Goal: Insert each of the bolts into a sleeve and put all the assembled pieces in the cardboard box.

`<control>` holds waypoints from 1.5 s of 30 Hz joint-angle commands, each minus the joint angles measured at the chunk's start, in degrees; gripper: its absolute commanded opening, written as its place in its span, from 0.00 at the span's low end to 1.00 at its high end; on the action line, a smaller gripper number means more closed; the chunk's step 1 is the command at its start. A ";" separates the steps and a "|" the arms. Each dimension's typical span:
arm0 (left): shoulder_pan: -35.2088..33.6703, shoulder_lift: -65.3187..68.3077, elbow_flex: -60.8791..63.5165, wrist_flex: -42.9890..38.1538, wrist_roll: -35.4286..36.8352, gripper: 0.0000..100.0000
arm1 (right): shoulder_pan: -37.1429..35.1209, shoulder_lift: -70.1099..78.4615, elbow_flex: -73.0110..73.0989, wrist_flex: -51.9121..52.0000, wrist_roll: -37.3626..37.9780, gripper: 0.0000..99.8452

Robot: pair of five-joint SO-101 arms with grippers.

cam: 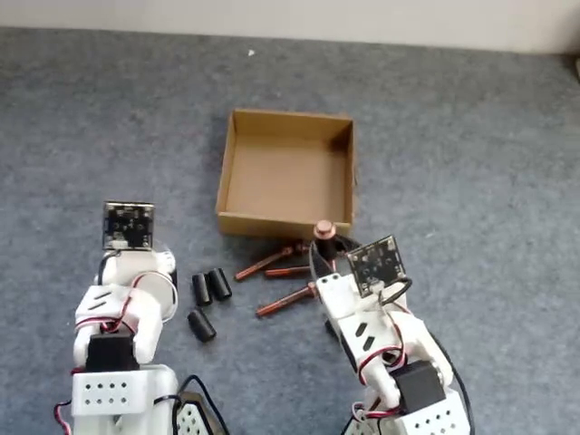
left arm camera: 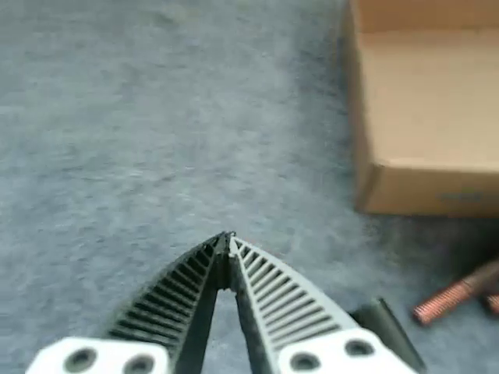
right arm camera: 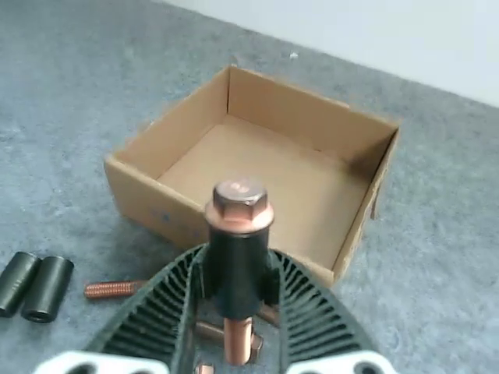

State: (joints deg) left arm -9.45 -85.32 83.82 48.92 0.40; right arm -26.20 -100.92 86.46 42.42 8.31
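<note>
- The right gripper [right arm camera: 236, 261] is clamped around a black sleeve [right arm camera: 236, 279] that has a copper bolt [right arm camera: 239, 209] pushed through it. The piece stands upright, with the hexagonal head above the fingers and the threaded end poking out below the sleeve.
- The held piece hangs just on the near side of the cardboard box [cam: 286, 172], close to its near right corner. It is over the table, not over the box opening.
- The left gripper [left arm camera: 226, 240] is fully closed with its ribbed fingers meeting at the tips, and it holds nothing. It is to the left of the box's near left corner, above bare surface.
- Four loose bolts [cam: 288, 301] lie scattered just near of the box's front wall, between the two arms. The closest of them are right beside and partly beneath the right gripper.
- Left of those bolts lie two loose sleeves [cam: 210, 286] side by side. A third sleeve [cam: 201, 324] lies a little nearer, next to the left arm.
- The box is open on top and its walls stand upright. Its front wall is the edge between the held piece and the inside.
- Everything rests on a grey felt surface [cam: 471, 145] that stretches wide to the left, right and far side of the box.
- A pale wall [cam: 362, 18] borders the surface at the far edge.
</note>
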 commanded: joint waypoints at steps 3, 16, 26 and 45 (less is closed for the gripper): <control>-2.24 -0.57 1.01 -2.64 -0.53 0.01 | 0.40 19.21 -17.19 -2.15 0.62 0.00; -2.51 -0.57 0.75 -2.64 -0.53 0.01 | 1.27 67.65 -44.18 -16.84 0.70 0.00; -2.59 -0.57 0.75 -2.73 -0.53 0.01 | 6.90 94.20 -61.93 -12.26 0.79 0.01; -2.59 -0.57 0.75 -2.73 -0.62 0.01 | 6.11 93.93 -86.11 31.69 1.05 0.13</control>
State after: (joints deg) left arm -10.95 -85.41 85.23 48.04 0.40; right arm -19.96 -0.70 5.58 66.15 8.84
